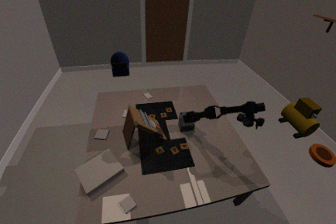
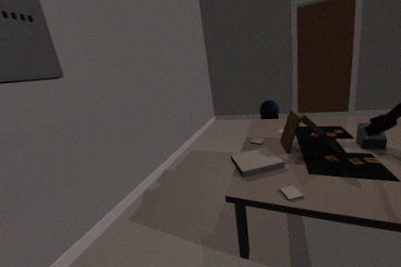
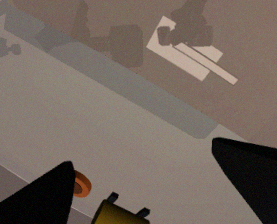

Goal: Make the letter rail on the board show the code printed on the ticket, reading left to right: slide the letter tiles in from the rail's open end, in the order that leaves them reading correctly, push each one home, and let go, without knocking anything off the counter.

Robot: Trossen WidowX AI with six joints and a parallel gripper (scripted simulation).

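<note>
The wooden board stands tilted on a black mat. Pale grey strips lie on its sloping face; the rail's details and any tile in it cannot be made out. Three letter tiles lie on the near part of the mat: one, a second and a third. Others, such as one tile, lie on its far part. Letters and ticket print are unreadable. My gripper is open and empty, out to the right, far from the tiles.
A thick pale slab lies on the counter left of the mat. A small pale block is near the front edge. A yellow tank and an orange ring are beyond the right edge.
</note>
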